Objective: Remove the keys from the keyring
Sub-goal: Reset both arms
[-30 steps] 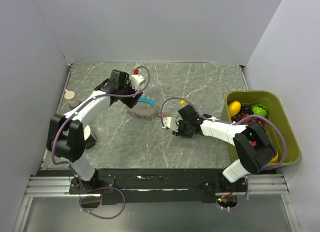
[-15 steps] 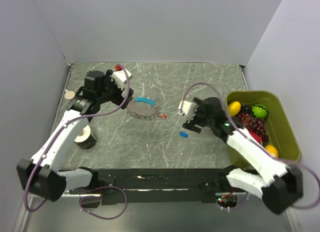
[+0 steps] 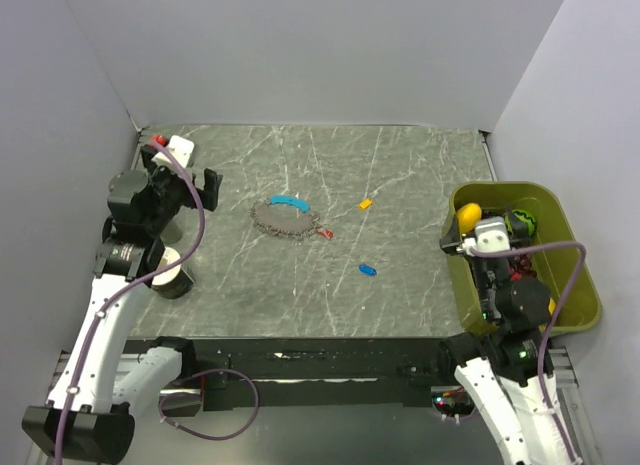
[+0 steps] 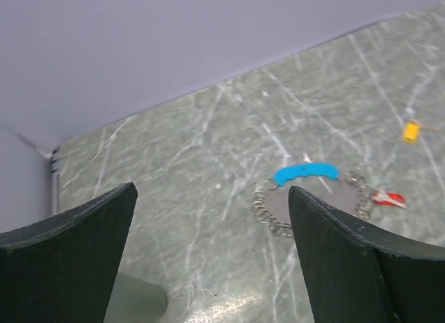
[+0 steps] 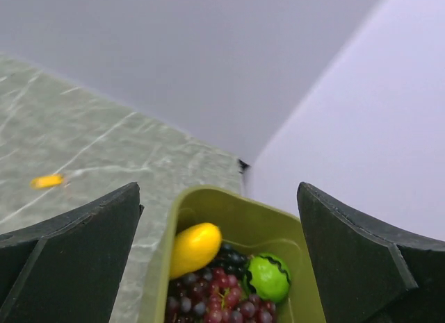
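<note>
The keyring (image 3: 284, 225) lies as a floppy silvery chain loop in the middle of the table, also in the left wrist view as the keyring (image 4: 267, 213). The light-blue strip (image 3: 290, 200) touches its far side and the red key (image 3: 325, 233) its right end. The orange key (image 3: 366, 203) and the blue key (image 3: 368, 269) lie loose to the right. My left gripper (image 3: 195, 175) is open and empty, raised at the far left. My right gripper (image 3: 486, 247) hangs open and empty over the bin's left rim. The left wrist view shows the strip (image 4: 306, 173), red key (image 4: 386, 196) and orange key (image 4: 411, 130).
An olive bin (image 3: 590, 285) at the right edge holds a lemon (image 5: 195, 246), a green fruit (image 5: 268, 276) and grapes (image 5: 222, 295). A small round roll (image 3: 172, 273) stands by the left arm. Grey walls close in the left, back and right sides.
Both arms have pulled back from the keyring, left to the far left, right to the bin. The right gripper has opened and the blue key now lies on the table.
</note>
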### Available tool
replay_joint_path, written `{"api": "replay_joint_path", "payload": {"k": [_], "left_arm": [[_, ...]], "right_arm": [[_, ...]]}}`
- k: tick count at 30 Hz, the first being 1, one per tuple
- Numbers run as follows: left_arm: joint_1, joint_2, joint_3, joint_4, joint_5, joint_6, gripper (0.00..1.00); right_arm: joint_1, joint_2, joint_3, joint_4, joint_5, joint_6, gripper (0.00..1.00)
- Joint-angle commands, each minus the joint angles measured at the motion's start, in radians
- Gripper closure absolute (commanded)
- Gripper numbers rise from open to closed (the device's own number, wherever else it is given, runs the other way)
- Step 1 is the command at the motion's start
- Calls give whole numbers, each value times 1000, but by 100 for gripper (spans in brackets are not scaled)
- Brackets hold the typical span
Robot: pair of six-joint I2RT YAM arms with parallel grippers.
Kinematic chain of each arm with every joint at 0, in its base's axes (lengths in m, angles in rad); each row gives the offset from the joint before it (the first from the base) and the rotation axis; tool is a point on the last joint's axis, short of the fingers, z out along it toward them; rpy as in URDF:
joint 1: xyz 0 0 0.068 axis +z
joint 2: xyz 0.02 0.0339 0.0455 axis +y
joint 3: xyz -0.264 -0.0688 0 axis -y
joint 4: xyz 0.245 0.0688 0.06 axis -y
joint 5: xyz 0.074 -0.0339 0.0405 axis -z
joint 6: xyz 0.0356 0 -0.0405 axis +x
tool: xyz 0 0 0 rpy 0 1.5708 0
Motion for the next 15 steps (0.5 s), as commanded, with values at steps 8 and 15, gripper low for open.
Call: {"api": "replay_joint_path", "payload": {"k": [8,15], "left_arm": [[118,-50,-94,80,50,-74,4],[136,-53,-103,83,82,-84,4]], "right_arm": [[-70,-95,-124,270,284,136,0],[-70,-91,-122,293,306,144,0]]}}
